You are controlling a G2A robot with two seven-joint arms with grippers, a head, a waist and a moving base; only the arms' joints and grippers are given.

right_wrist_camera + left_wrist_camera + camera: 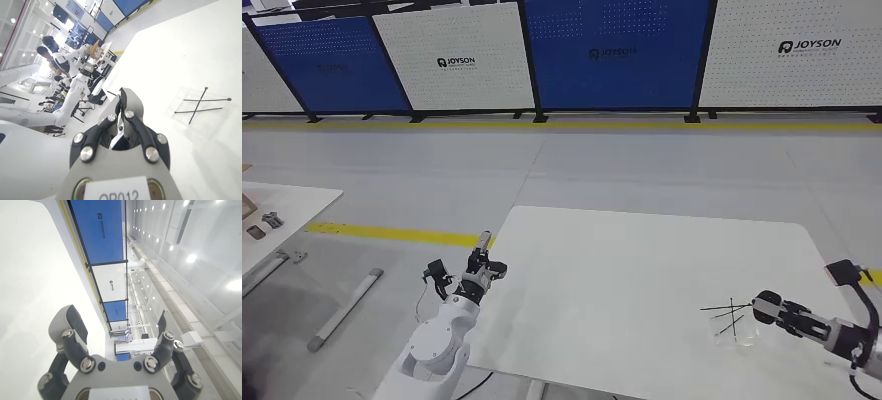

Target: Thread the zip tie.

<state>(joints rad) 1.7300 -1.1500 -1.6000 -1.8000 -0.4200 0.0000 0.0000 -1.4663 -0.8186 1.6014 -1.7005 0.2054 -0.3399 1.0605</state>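
Top view: three black zip ties (729, 315) were seen crossed near the right front corner of the white table (642, 260). They lay on a clear tray (742, 338) whose outline was barely made out. The right gripper (760, 304) was held just beside the ties, and its jaw state could not be read at this range. The left gripper (482, 245) was held at the table's left edge, well apart from the ties. Its fingers were too small to judge here.

Left wrist view: the left jaws were seen wide apart, with nothing between the ribbed pads (77, 323). Table surface lay past one finger, with partition panels (98, 234) behind it.

Right wrist view: the right jaws were seen pressed together, with a black zip tie gripped at the fingertips. The other ties lay near but untouched, all straight, none looped. Two were roughly parallel and the third was laid diagonally across both. The tray edges were faint and the side farthest from the gripper was hard to trace.
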